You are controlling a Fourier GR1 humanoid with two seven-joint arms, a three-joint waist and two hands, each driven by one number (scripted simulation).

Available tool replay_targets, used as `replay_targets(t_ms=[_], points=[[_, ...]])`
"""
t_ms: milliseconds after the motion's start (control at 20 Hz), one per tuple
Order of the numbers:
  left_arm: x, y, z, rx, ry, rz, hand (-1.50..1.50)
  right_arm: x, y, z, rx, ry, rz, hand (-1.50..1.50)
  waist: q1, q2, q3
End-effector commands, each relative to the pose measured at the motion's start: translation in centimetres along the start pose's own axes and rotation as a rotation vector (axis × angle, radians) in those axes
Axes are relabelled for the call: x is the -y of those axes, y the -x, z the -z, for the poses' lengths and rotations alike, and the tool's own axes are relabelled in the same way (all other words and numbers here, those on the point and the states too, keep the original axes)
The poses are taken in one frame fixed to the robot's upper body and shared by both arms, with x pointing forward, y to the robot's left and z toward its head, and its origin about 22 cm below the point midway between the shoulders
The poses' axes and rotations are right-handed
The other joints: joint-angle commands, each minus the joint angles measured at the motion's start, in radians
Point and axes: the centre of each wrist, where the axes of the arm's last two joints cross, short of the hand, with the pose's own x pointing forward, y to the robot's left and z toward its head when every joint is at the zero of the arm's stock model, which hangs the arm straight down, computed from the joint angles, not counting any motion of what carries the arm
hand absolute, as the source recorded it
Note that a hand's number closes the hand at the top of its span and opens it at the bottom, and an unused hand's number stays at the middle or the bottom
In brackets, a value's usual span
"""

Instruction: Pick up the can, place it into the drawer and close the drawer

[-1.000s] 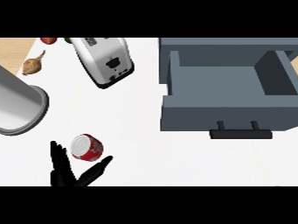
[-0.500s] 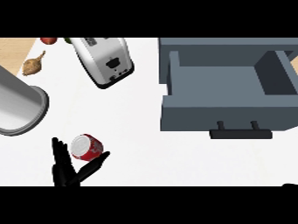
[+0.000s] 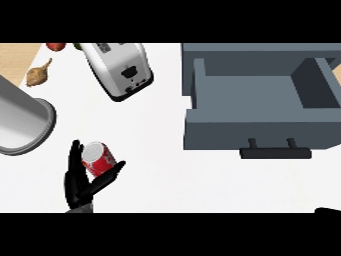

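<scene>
The left hand [image 3: 81,182] cups the red can [image 3: 99,158], fingers around it. The drawer [image 3: 265,125] stands open. Only a sliver of the right hand [image 3: 329,210] shows; its fingers cannot be told.

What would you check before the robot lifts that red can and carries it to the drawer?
1. Left hand at the can: ok, fingers on one side, thumb on the other.
2. Fingers curled round the can: cannot tell.
3. Drawer open: ok, pulled out, inside bare.
4. Counter between can and drawer: ok, nothing lies there.
5. Toaster and metal cylinder off that path: ok.
6. Right hand: cannot tell, only a tip shows at the lower edge.
</scene>
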Motion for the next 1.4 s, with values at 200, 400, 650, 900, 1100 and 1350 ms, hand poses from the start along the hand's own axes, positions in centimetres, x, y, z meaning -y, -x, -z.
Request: replay_targets(t_ms=[200,400,650,900,1100,1350], points=[[3.4,-1.5,2.5,0.019,0.107,-0.074,1.50,-0.4,-1.2,0.3,0.016,0.006,-0.001,-1.50,-0.002,0.003,-0.003],[2.7,-0.7,2.7,0.039,0.099,-0.087,1.50,-0.4,-2.7,0.9,0.033,0.021,-0.010,-1.50,-0.002,0.003,-0.003],[3.4,-1.9,4.6,0.078,0.263,-0.084,1.50,0.2,0.4,0.9,0.034,0.018,-0.008,-1.50,-0.008,0.005,-0.003],[6.9,-7.4,9.7,0.061,0.502,-0.090,1.50,-0.3,-0.1,1.4,0.044,-0.014,-0.014,-1.50,-0.018,0.008,-0.004],[7.8,-7.7,9.8,0.105,0.539,-0.137,1.50,0.7,-1.9,0.3,0.016,0.004,-0.027,-1.50,-0.010,0.003,-0.003],[11.9,-11.0,9.3,0.102,0.626,-0.095,1.50,0.3,-0.5,2.7,0.039,0.028,-0.034,-1.50,0.007,0.000,-0.002]])
